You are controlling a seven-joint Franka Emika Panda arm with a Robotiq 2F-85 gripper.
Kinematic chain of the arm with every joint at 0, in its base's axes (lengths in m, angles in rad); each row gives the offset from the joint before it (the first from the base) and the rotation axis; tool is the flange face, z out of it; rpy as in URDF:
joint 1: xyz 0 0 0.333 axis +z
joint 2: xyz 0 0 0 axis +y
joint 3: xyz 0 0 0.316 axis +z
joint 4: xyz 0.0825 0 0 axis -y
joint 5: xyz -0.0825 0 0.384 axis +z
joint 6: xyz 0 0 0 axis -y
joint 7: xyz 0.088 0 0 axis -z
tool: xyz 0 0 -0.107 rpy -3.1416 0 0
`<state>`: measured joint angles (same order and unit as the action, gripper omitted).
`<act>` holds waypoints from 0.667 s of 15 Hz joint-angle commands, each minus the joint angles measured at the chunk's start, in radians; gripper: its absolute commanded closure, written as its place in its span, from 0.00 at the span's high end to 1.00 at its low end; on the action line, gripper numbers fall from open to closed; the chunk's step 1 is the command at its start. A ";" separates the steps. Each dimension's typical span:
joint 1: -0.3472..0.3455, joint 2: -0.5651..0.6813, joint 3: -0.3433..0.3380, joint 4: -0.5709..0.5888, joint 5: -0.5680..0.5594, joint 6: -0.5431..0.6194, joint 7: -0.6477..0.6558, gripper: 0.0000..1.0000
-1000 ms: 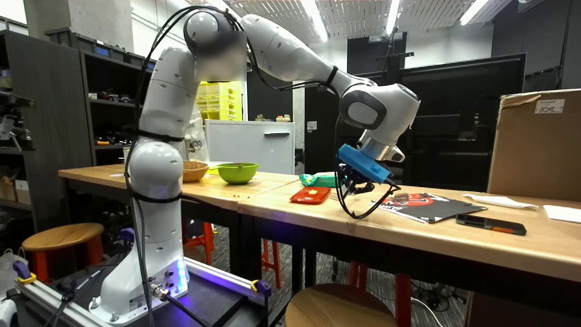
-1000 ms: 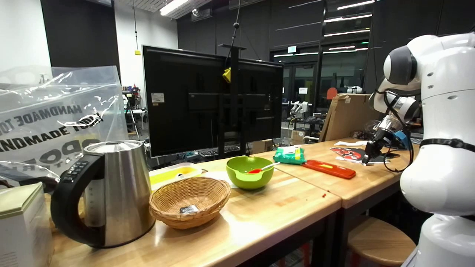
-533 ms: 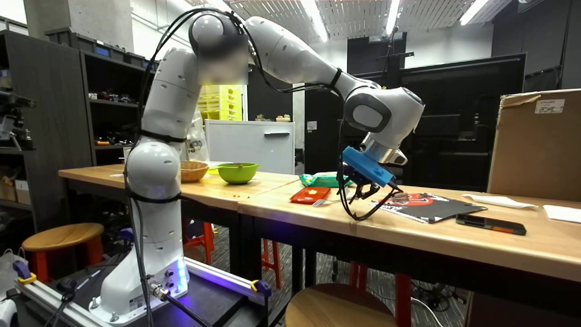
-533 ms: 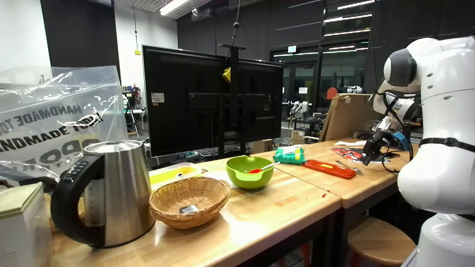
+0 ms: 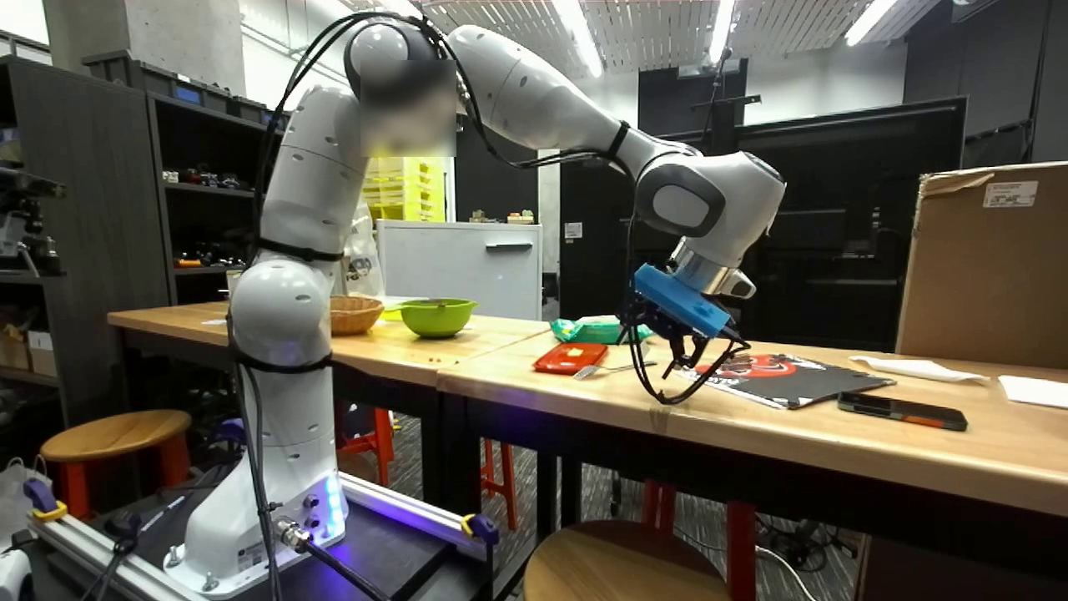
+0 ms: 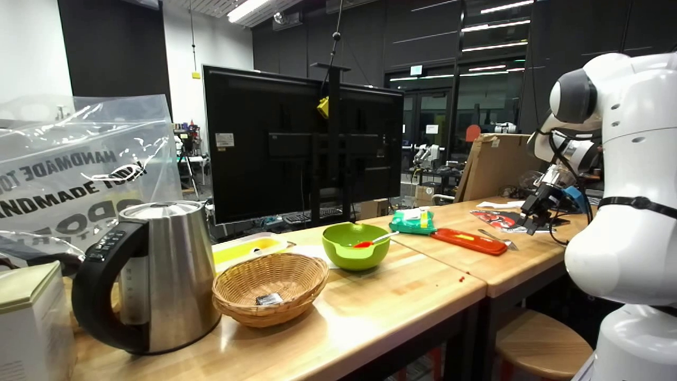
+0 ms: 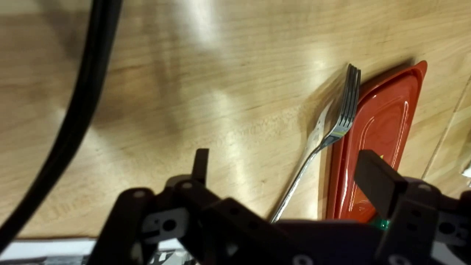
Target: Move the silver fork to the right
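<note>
The silver fork point(image 7: 340, 127) lies on the wooden table beside a red tray, its tines overlapping the tray's edge in the wrist view. Both exterior views show the fork too, its tines point(image 5: 589, 371) towards the table's front edge and its handle point(image 6: 489, 235) running back. My gripper point(image 7: 286, 167) is open above the table, one finger on each side of the fork's handle as the wrist view sees it, holding nothing. The handle's far end is hidden behind the gripper body there. In an exterior view the gripper point(image 5: 680, 367) hovers just right of the fork.
The red tray point(image 5: 571, 359) lies close to the fork, a green packet point(image 6: 412, 221) behind it. A black-and-red printed sheet point(image 5: 793, 380) and a phone point(image 5: 901, 411) lie further right. A green bowl point(image 6: 355, 246) stands on the adjoining table. A black cable point(image 7: 84, 88) loops beside the gripper.
The gripper has let go of the fork, its fingers have spread wide, and it has shifted slightly right in an exterior view. The fork has come to rest on the table near the tray.
</note>
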<state>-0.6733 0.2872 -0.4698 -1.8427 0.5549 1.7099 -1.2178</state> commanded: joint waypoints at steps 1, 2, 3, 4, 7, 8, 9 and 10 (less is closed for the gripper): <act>-0.003 -0.095 0.016 -0.052 -0.101 0.055 0.070 1.00; 0.005 -0.119 0.016 -0.070 -0.131 0.081 0.088 1.00; 0.018 -0.153 0.017 -0.101 -0.169 0.120 0.110 1.00; 0.028 -0.181 0.019 -0.125 -0.201 0.148 0.127 1.00; 0.071 -0.295 0.026 -0.238 -0.305 0.260 0.185 1.00; 0.088 -0.337 0.030 -0.283 -0.336 0.297 0.206 1.00; 0.106 -0.378 0.032 -0.327 -0.364 0.336 0.232 1.00; 0.123 -0.419 0.034 -0.371 -0.392 0.375 0.261 1.00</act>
<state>-0.5940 0.0325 -0.4479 -2.0481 0.2496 1.9702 -1.0370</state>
